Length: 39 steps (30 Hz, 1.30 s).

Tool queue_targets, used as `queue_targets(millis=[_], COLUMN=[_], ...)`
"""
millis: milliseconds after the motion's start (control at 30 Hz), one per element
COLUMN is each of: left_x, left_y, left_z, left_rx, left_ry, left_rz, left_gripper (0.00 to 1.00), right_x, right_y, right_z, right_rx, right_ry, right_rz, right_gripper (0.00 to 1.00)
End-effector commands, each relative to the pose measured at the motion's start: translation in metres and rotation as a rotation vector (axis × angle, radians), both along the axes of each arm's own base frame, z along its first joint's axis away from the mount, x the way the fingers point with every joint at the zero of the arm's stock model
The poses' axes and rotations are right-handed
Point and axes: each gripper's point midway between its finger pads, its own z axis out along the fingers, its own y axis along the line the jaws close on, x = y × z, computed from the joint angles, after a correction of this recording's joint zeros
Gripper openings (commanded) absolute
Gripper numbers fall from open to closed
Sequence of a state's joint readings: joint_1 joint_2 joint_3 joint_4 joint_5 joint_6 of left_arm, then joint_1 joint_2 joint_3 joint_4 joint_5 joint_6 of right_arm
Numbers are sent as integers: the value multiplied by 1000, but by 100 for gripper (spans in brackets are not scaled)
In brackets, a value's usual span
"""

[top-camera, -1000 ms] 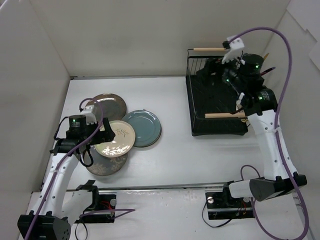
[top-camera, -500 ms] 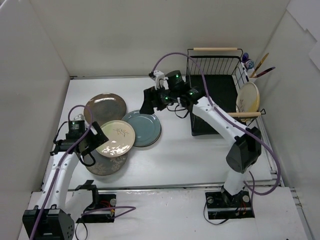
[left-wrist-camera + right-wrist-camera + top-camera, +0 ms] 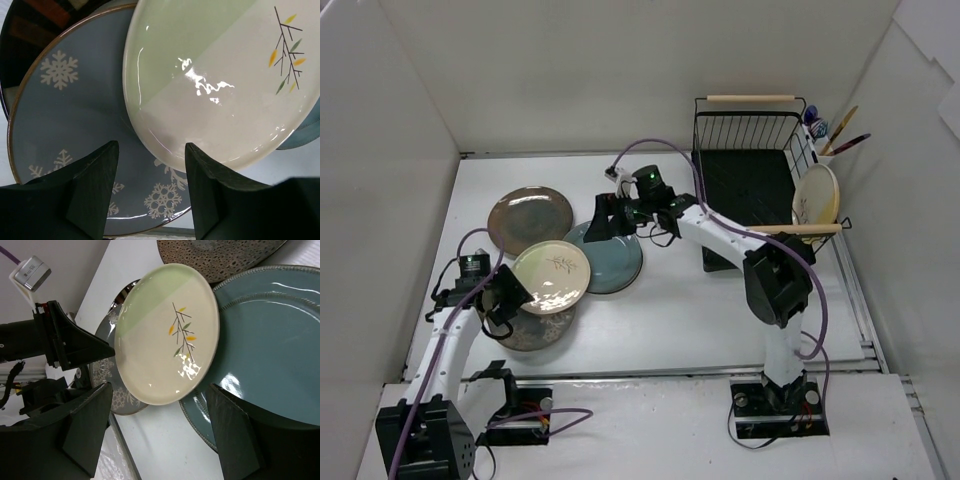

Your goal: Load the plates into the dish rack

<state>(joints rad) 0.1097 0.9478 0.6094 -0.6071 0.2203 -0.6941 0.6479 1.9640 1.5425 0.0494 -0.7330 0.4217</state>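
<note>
Four plates lie overlapping at the left: a brown one [image 3: 530, 218], a teal one [image 3: 615, 258], a grey snowflake one [image 3: 525, 328], and a cream and pale green leaf plate [image 3: 552, 277] on top. My left gripper [image 3: 506, 300] is at the leaf plate's near-left rim. In the left wrist view the jaws of the left gripper [image 3: 150, 200] stand apart, the leaf plate's [image 3: 225, 75] rim just between the tips, the snowflake plate [image 3: 75, 115] below. My right gripper [image 3: 597, 220] hovers wide open over the teal plate [image 3: 270, 350]. Another cream plate [image 3: 814, 195] stands in the dish rack [image 3: 745, 185].
A cup with utensils [image 3: 825, 135] hangs at the rack's far right corner. White walls close in the table at the left, back and right. The right arm stretches across the middle from the rack side to the plates.
The right arm swung from the dish rack, leaving a cream plate there, over to the plate pile. The left gripper drew back to the leaf plate's rim and its jaws narrowed.
</note>
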Motion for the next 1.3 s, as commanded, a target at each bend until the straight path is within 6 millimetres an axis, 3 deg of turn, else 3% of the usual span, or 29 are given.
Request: queue_targets(millis=[0,300,433,933,1267], left_x=[15,24,29,33,35], left_y=[6,11,10,2,-4], left_z=[6,-7,-12,-20,-21], left_rx=[4,-26,-49,-89,-114], left_ry=[-47,-50,-53,-63,-79], left_rz=[38,52,55,25,-20], left_gripper=[50,50,44,18,4], right_x=[0,2,1,-9,-12], right_y=[22,29,31,44,54], right_z=[19,-23,-42,-80,-87], right_rx=[119,68,56,21,95], right_ry=[-31,24,61,128,169], right_rz=[24,9,2,3,21], right_gripper=[72,71,71,70,65])
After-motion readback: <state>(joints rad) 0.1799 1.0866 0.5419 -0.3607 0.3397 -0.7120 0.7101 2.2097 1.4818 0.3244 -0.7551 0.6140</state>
